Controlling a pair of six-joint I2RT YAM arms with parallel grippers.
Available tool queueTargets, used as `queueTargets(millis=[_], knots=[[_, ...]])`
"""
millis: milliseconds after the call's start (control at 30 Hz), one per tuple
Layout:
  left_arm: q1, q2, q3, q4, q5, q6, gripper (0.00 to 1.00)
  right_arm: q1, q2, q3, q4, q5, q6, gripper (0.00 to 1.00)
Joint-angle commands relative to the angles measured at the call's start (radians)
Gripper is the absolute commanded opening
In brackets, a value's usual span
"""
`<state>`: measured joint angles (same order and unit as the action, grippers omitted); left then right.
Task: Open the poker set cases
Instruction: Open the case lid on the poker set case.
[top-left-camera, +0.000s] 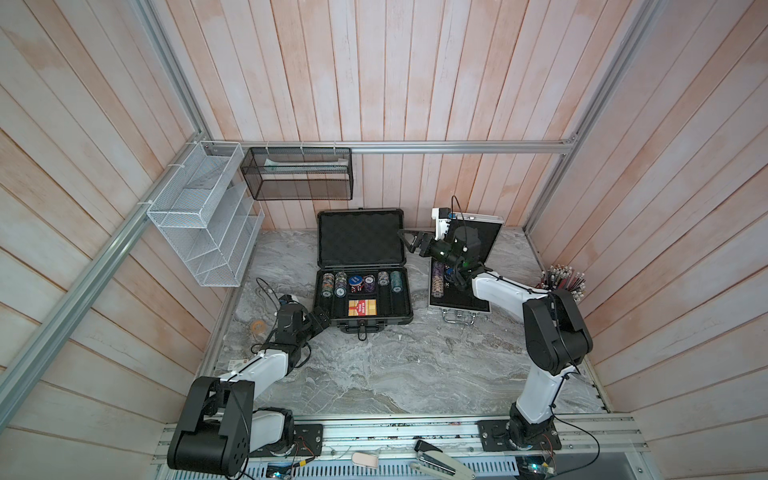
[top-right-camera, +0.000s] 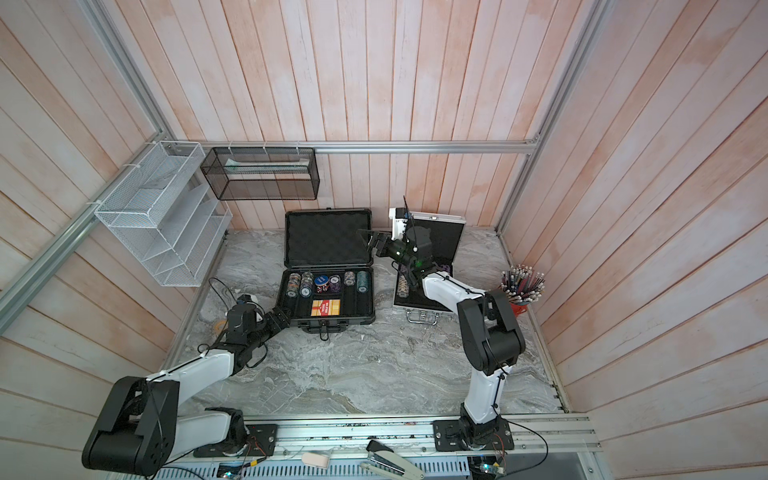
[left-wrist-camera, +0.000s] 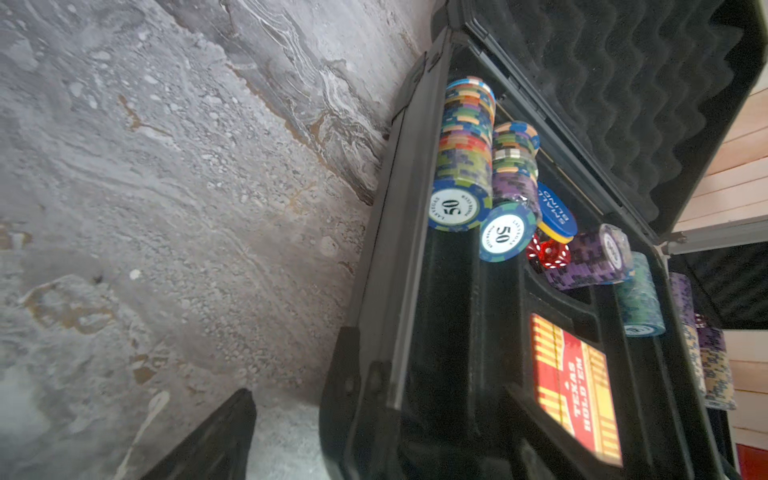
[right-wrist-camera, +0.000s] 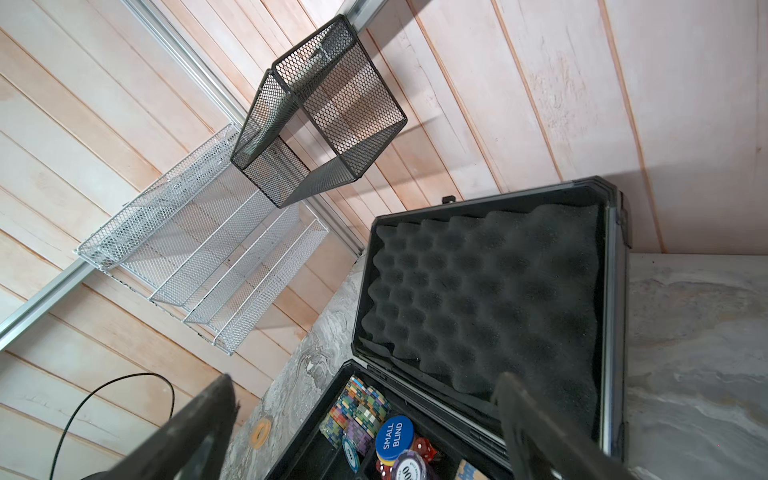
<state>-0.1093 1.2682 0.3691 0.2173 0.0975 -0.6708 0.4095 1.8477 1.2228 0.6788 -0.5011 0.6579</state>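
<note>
Black egg-crate foam (right-wrist-camera: 478, 299) lines both raised lids, so your task looks done. The larger dark grey case (top-left-camera: 360, 239) and the smaller silver ribbed case (top-left-camera: 490, 241) both stand open, lids tipped back toward the plank wall. Your right gripper (top-left-camera: 406, 241) hangs spread and empty just beside the grey lid's edge, with the silver case under its arm. Your left gripper (top-left-camera: 322, 320), jaws wide, sits at the grey case's front corner, clamping nothing visible. Glossy striped chips (top-left-camera: 361, 282) fill moulded troughs. I judge only the retreat remains.
</note>
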Motion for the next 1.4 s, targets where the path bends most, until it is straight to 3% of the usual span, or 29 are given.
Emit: queueTargets(millis=[0, 233, 400, 600, 967, 1200, 1367], knots=[[0.007, 0.01, 0.01, 0.012, 0.005, 0.002, 0.94, -0.001, -0.021, -0.05, 0.031, -0.013, -0.006, 0.99], [0.008, 0.007, 0.01, 0.006, 0.002, 0.0, 0.93, -0.001, -0.076, -0.15, 0.019, 0.02, -0.018, 0.99], [0.008, -0.018, 0.005, -0.008, 0.002, 0.0, 0.92, 0.01, -0.114, -0.206, -0.089, 0.056, -0.057, 0.99], [0.007, -0.023, -0.001, -0.027, -0.017, -0.01, 0.91, 0.096, -0.148, -0.276, -0.266, 0.245, -0.128, 0.94], [0.008, -0.002, 0.008, -0.065, -0.012, -0.051, 0.88, 0.208, -0.125, -0.261, -0.557, 0.497, -0.151, 0.59], [0.01, 0.046, 0.017, -0.064, -0.003, -0.062, 0.87, 0.224, -0.068, -0.237, -0.631, 0.512, -0.152, 0.34], [0.018, 0.127, 0.043, -0.035, 0.069, -0.073, 0.87, 0.223, 0.002, -0.192, -0.651, 0.501, -0.158, 0.14]])
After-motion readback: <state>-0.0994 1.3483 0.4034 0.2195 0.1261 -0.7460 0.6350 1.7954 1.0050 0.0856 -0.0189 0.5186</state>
